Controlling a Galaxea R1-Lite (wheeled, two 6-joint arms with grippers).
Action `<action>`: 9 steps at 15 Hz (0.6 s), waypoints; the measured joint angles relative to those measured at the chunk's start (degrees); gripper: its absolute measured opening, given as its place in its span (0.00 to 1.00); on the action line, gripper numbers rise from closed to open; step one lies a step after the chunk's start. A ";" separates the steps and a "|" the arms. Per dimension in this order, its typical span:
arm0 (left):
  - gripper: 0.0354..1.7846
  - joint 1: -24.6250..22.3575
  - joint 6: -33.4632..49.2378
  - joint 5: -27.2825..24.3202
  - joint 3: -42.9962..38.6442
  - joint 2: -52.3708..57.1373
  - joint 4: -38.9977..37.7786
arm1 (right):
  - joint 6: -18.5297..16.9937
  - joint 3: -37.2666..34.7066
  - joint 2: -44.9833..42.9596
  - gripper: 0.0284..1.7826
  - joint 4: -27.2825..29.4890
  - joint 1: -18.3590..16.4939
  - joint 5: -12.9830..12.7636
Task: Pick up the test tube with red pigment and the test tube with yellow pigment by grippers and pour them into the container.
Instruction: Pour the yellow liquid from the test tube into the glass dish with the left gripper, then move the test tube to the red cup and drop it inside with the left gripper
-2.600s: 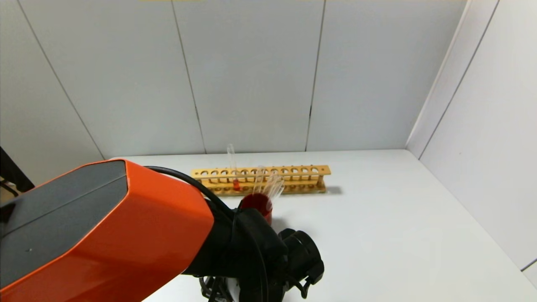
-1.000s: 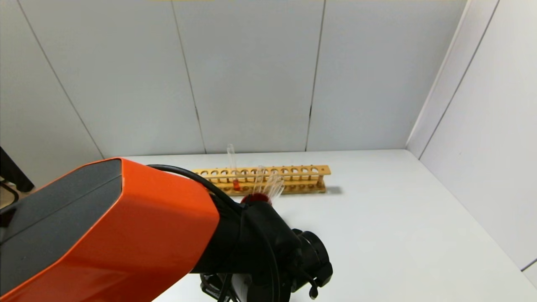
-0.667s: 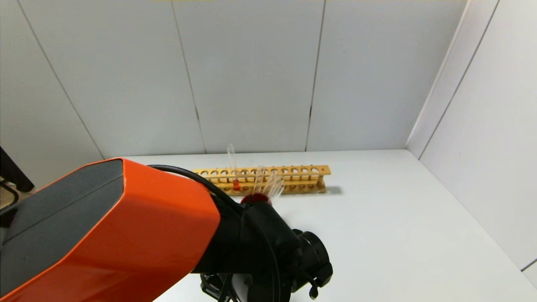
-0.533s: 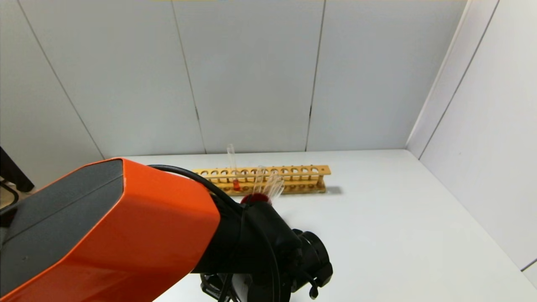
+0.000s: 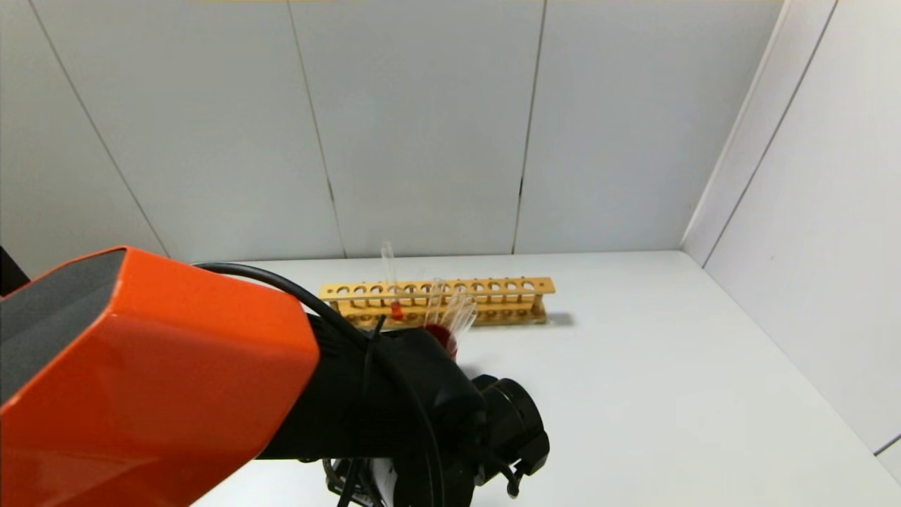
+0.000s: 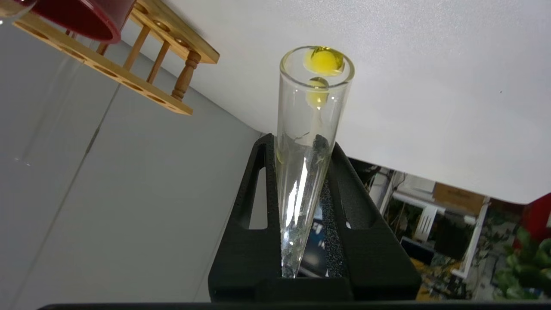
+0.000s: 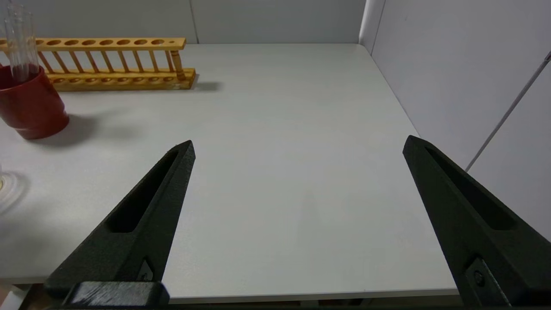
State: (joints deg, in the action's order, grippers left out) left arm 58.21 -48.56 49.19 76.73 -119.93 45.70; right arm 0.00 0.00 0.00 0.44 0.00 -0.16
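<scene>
The table (image 5: 669, 394) is stretching out white under both arms, w/ grey wall panels behind it. The left arm (image 5: 155, 394) is filling the near left of the head view, orange shell, black wrist angled down toward the table's near edge.

The left gripper (image 6: 301, 202) is clamping the yellow tube (image 6: 308, 146) between its two black fingers (image 6: 258, 206), pads pressed on the glass approx. mid-length. The tube is sticking out past the fingertips, open mouth away from the wrist; a yellow blob is sitting at the mouth and a smaller one just inside. In that view the table is appearing above the tube, so the wrist looks rolled over, tube tipped.

The right gripper (image 7: 297, 150) is held level well above table height, just short of the table's near edge, fingers spread wide, nothing between them.

The wooden rack (image 5: 436, 301) is standing well beyond the left gripper, near the back wall, long side facing the robot. The red cup (image 7: 30, 103) is sitting just in front of the rack, between rack and left wrist, w/ a few clear tubes (image 5: 450, 310) leaning in it. The red tube (image 5: 391, 285) is standing upright in the rack, left of the cup, red liquid at its base.

A bit of clear glass rim (image 7: 6, 189) is showing on the table to the left of the right gripper, nearer than the cup; can't tell for sure it is the dish.
</scene>
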 joint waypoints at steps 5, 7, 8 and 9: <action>0.16 -1.66 8.34 -5.97 -6.36 7.08 -7.40 | 0.00 0.00 0.00 0.95 0.00 -0.02 -0.02; 0.16 -2.29 14.76 -10.11 -8.01 10.34 -8.33 | 0.00 0.00 0.00 0.95 0.00 -0.02 -0.02; 0.16 -2.47 17.10 -11.68 -9.17 11.82 -8.96 | 0.00 0.00 0.00 0.95 0.00 -0.02 -0.02; 0.16 -2.73 18.43 -12.90 -10.67 13.18 -10.73 | 0.00 0.00 0.00 0.95 0.00 -0.02 0.00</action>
State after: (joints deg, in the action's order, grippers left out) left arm 55.48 -30.12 36.29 66.06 -106.75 34.97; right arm 0.00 0.00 0.00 0.44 -0.02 -0.16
